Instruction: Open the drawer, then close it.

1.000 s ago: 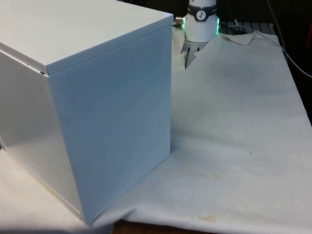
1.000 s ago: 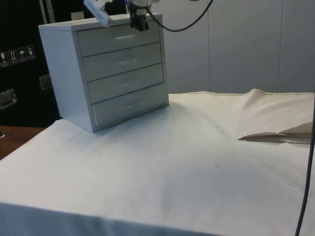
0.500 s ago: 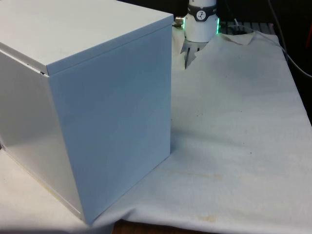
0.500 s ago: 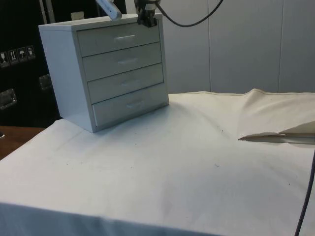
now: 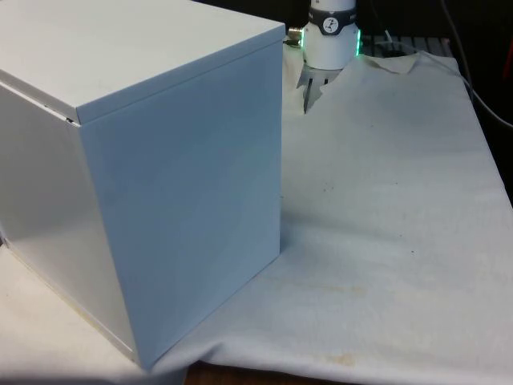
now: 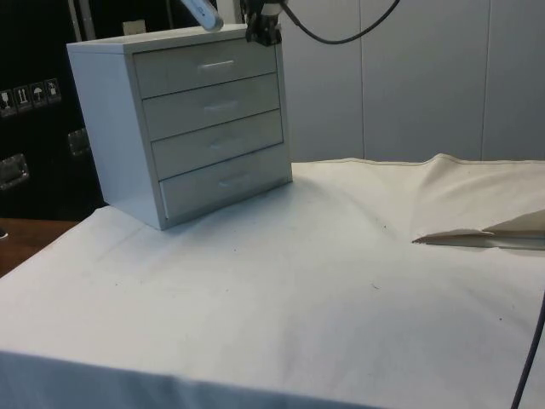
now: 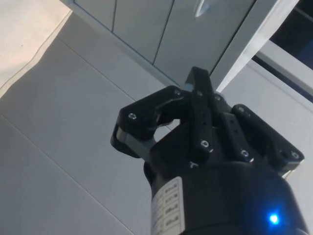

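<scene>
Since a second ago, going by the side view, I've watched the gripper (image 6: 263,32) climb and slide away from the top drawer's (image 6: 207,67) handle (image 6: 216,65) toward the chest's (image 6: 119,94) upper corner on that view's right, where it now hangs level with the top edge. In the front view nothing has shifted between frames. From the wrist view the two fingers of the gripper (image 7: 198,81) sit pressed together with no gap, so I read it as clenched on nothing.

All four drawers look flush in the side view, the top one included, with no drawer front standing proud of its neighbours. My judgement is that the drawer is shut, and the gripper pulling off the handle fits either a finished cycle or a retreat before a fresh approach; I can't settle which from these pictures.

Working outward, the chest stands on the white cloth (image 6: 298,281) toward the side view's left, drawer fronts facing across the table. In the front view its blank back and side (image 5: 184,200) face me, which is why I lean on the side camera for anything near the handles. Past the chest the cloth lies rumpled, with a raised fold (image 6: 477,234) at the side view's right, well apart from the chest.
</scene>
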Motion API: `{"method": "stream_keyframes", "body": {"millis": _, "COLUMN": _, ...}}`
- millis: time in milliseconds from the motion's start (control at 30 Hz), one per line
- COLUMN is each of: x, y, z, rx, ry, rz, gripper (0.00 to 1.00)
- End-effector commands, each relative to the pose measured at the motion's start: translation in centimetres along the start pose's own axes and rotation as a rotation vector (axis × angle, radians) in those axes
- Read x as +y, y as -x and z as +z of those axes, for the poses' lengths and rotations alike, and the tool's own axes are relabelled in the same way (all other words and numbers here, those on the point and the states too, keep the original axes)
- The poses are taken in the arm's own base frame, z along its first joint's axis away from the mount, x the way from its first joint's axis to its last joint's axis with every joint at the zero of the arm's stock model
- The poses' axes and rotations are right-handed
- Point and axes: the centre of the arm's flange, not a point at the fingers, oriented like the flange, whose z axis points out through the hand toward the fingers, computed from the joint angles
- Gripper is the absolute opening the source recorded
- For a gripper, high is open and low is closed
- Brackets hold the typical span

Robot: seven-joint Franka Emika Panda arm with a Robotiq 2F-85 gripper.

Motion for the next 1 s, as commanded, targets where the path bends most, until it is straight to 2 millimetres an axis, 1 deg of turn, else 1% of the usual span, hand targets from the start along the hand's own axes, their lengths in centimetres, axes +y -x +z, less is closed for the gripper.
{"method": "stream_keyframes", "body": {"millis": 0, "x": 0.06, "y": -0.1, "z": 0.06, "rx": 0.0, "ry": 0.002, "rz": -0.001, "gripper": 0.0}}
{"method": "stream_keyframes", "body": {"millis": 367, "x": 0.0, "y": -0.03, "z": 0.46, "rx": 0.012, "ry": -0.044, "rz": 0.025, "gripper": 0.0}}
{"method": "stream_keyframes", "body": {"millis": 400, "x": 0.07, "y": 0.03, "z": 0.24, "rx": 0.005, "ry": -0.024, "rz": 0.024, "gripper": 0.0}}
{"method": "stream_keyframes", "body": {"millis": 467, "x": -0.04, "y": 0.03, "z": 0.68, "rx": 0.015, "ry": -0.062, "rz": 0.034, "gripper": 0.0}}
{"method": "stream_keyframes", "body": {"millis": 667, "x": 0.01, "y": 0.03, "z": 0.88, "rx": 0.022, "ry": -0.097, "rz": 0.051, "gripper": 0.0}}
{"method": "stream_keyframes", "body": {"millis": 700, "x": 0.16, "y": 0.04, "z": 0.73, "rx": 0.013, "ry": -0.078, "rz": 0.053, "gripper": 0.0}}
{"method": "stream_keyframes", "body": {"millis": 767, "x": 0.02, "y": 0.06, "z": 0.95, "rx": 0.025, "ry": -0.115, "rz": 0.06, "gripper": 0.0}}
{"method": "stream_keyframes", "body": {"millis": 933, "x": -0.37, "y": -0.05, "z": 0.47, "rx": 0.033, "ry": -0.154, "rz": 0.075, "gripper": 0.0}}
{"method": "stream_keyframes", "body": {"millis": 967, "x": -0.09, "y": -0.12, "z": 0.6, "rx": 0.027, "ry": -0.137, "rz": 0.078, "gripper": 0.0}}
